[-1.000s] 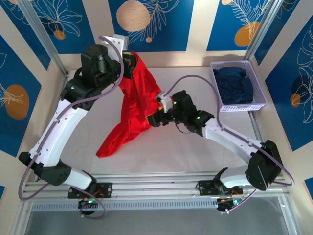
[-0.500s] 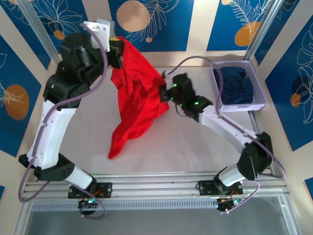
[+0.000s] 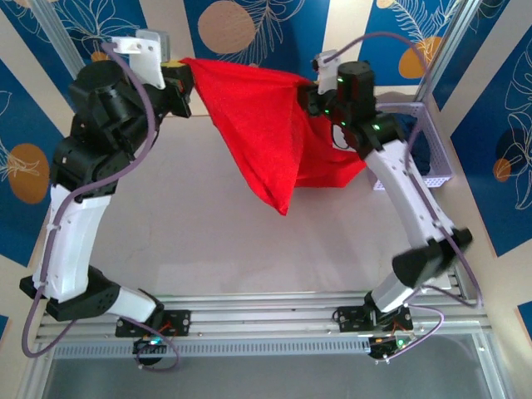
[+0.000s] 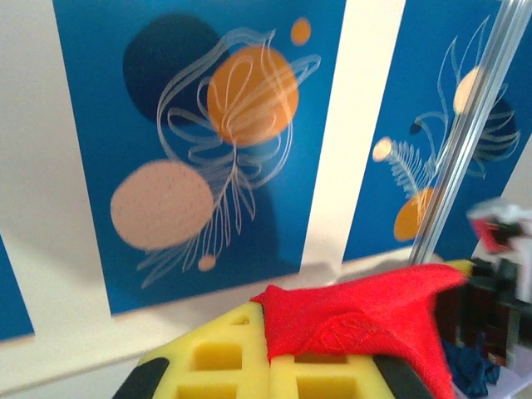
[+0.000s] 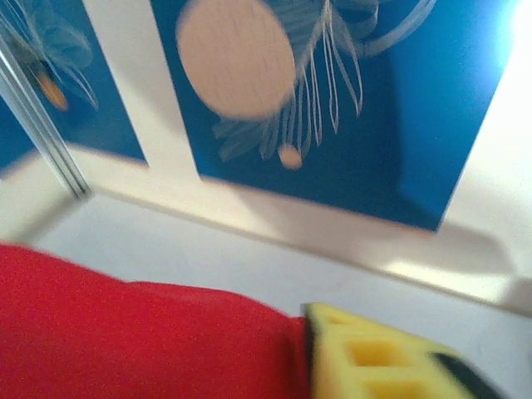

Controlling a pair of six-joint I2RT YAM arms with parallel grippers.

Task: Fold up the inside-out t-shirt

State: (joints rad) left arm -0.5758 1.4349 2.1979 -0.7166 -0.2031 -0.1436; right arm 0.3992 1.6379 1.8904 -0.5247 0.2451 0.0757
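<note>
Pale desk (image 3: 191,249) below. Held aloft over it, spread wide: red t-shirt (image 3: 266,116), top edge taut between both arms, rest sagging to a point above mid desk. At far right, partly behind right arm: lilac basket (image 3: 440,162) with dark cloth. Clamped shut on t-shirt's left corner: left tool (image 3: 181,81), cloth pinched between yellow pads (image 4: 224,357). Gripping opposite corner: right tool (image 3: 312,90).

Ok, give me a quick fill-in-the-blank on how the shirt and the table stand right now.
The t-shirt is coloured ____. Its top edge runs taut from the left jaws to the ____ jaws. The lavender ____ stands at the far right corner of the table. Missing words: red; right; basket.
</note>
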